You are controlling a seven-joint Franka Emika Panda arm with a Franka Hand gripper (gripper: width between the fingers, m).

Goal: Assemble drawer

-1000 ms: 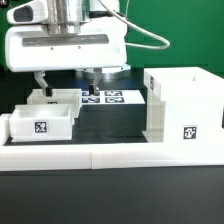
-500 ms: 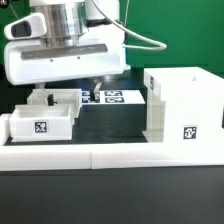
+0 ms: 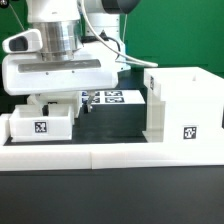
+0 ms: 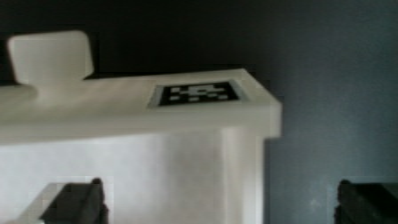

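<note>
Black table (image 3: 115, 120), green backdrop; hand (image 4: 217, 200) over knobbed tray (image 4: 143, 130), fingers spread apart; large shell (image 3: 185, 105) well apart toward exterior view's right.

On the table (image 3: 115, 122) you have the shell (image 3: 185, 100) at the exterior view's right. At its left, the front tray (image 3: 40, 126) sits before the rear tray (image 3: 60, 103). The marker board (image 3: 108, 98) lies between rear tray and shell. The border wall (image 3: 120, 155) runs before them all.

Exterior view bright and evenly lit; wrist view dimmer, soft, blurred
</note>
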